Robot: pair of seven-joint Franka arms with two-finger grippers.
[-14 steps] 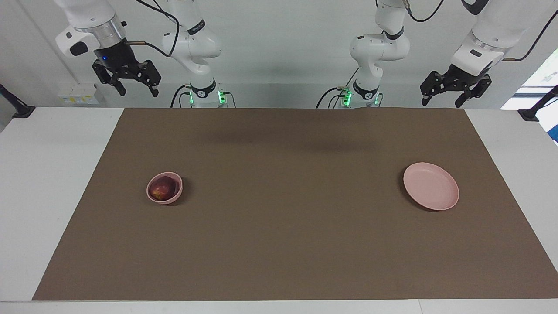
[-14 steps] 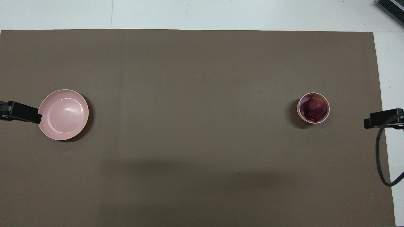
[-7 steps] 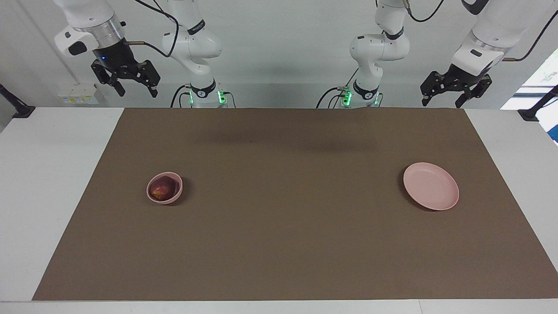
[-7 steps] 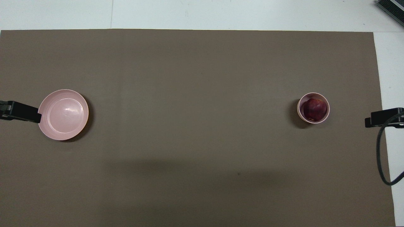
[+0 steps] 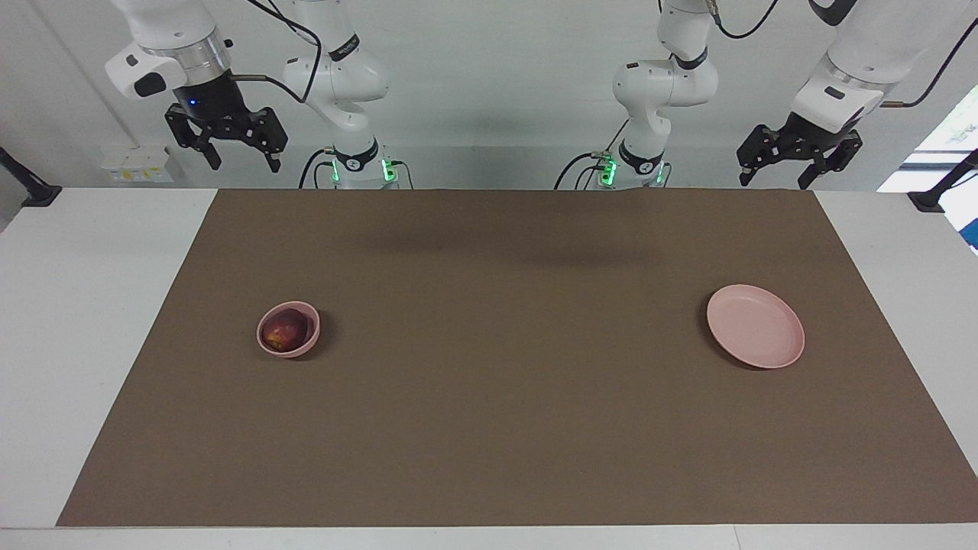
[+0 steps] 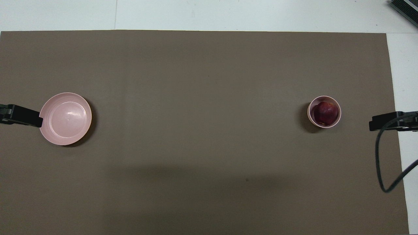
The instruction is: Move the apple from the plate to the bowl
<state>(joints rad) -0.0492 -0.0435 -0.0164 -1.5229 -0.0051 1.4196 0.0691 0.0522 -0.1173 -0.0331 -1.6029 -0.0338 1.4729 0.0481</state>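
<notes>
The apple (image 5: 283, 332), a small round fruit with dark red skin and a yellowish patch, sits inside the bowl (image 5: 288, 329), a deep, smooth-sided pale pink vessel toward the right arm's end of the table. The fruit fills most of the bowl's hollow, and its glossy skin shows from above (image 6: 325, 113) within the thin pink rim (image 6: 324, 97).

The plate (image 5: 755, 326) is a wide, flat, round dish in the same pale pink, with a low raised rim and a faint sheen on its shallow floor (image 6: 67, 118). It lies toward the left arm's end of the table, well apart from the bowl and about as near to the robots as the bowl is.

Both dishes rest on a matte brown mat (image 5: 504, 428), rectangular and evenly textured, which covers most of the white table (image 5: 92, 305).

The 2 arms wait raised at the robots' edge of the table. The right gripper (image 5: 238, 156) hangs over the table's edge near the mat's corner, its 2 black fingers spread apart and holding nothing. The left gripper (image 5: 773, 180) hangs over the mat's other corner at the robots' edge, its fingers likewise released and parted, with nothing between them. A black cable (image 6: 380, 163) loops down beside the right arm.
</notes>
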